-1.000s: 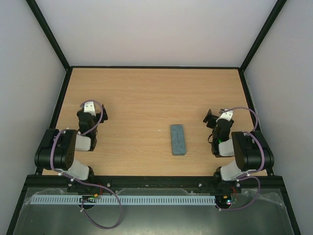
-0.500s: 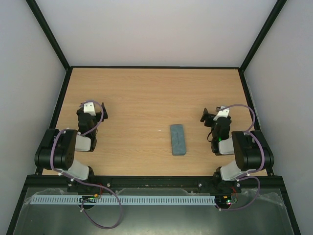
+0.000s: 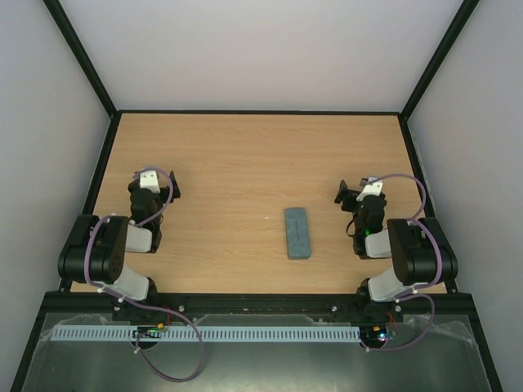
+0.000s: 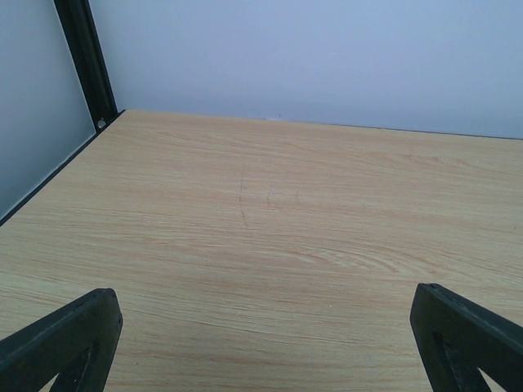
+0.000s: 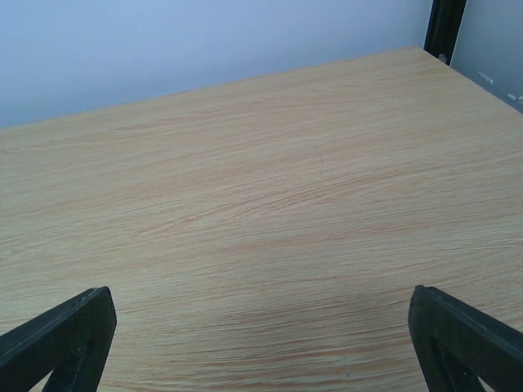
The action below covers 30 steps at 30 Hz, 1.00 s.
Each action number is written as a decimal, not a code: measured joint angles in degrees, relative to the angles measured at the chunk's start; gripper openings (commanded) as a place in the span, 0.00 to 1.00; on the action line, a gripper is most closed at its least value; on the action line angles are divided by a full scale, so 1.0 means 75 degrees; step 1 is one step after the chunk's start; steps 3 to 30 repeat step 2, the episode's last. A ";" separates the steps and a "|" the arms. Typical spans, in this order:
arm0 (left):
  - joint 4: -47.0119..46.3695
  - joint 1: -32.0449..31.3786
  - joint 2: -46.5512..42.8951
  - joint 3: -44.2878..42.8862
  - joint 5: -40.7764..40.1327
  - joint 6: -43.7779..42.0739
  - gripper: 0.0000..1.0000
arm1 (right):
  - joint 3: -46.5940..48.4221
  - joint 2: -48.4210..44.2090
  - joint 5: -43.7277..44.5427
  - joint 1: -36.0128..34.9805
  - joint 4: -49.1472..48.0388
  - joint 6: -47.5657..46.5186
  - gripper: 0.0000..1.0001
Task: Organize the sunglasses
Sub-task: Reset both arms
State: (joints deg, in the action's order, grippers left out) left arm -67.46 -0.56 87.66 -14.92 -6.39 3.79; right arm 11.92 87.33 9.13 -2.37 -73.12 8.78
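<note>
The sunglasses are out of view in every frame. A closed grey-blue oblong case lies on the wooden table a little right of centre, near the front. My left gripper is open and empty at the left, well apart from the case. My right gripper is open and empty, a short way right of the case. In the left wrist view the fingers stand wide apart over bare wood. In the right wrist view the fingers also stand wide apart over bare wood.
The table is boxed by a black frame and white walls on three sides. A frame post shows in the left wrist view and in the right wrist view.
The right gripper shifted slightly left and turned a little between one second ago and half a second ago. Since then nothing has moved. The left arm and the case stayed still.
</note>
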 measured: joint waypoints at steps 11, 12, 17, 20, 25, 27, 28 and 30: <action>0.0000 0.0000 0.0003 0.0000 0.0003 0.0000 1.00 | 0.0003 0.0000 -0.0003 0.0000 0.0000 -0.0003 0.99; 0.0000 0.0000 0.0003 0.0000 0.0003 0.0000 1.00 | 0.0003 0.0000 -0.0003 0.0000 0.0000 -0.0003 0.99; 0.0000 0.0000 0.0003 0.0000 0.0003 0.0000 1.00 | 0.0003 0.0000 -0.0003 0.0000 0.0000 -0.0003 0.99; 0.0000 0.0000 0.0003 0.0000 0.0003 0.0000 1.00 | 0.0003 0.0000 -0.0003 0.0000 0.0000 -0.0003 0.99; 0.0000 0.0000 0.0003 0.0000 0.0003 0.0000 1.00 | 0.0003 0.0000 -0.0003 0.0000 0.0000 -0.0003 0.99; 0.0000 0.0000 0.0003 0.0000 0.0003 0.0000 1.00 | 0.0003 0.0000 -0.0003 0.0000 0.0000 -0.0003 0.99; 0.0000 0.0000 0.0003 0.0000 0.0003 0.0000 1.00 | 0.0003 0.0000 -0.0003 0.0000 0.0000 -0.0003 0.99; 0.0000 0.0000 0.0003 0.0000 0.0003 0.0000 1.00 | 0.0003 0.0000 -0.0003 0.0000 0.0000 -0.0003 0.99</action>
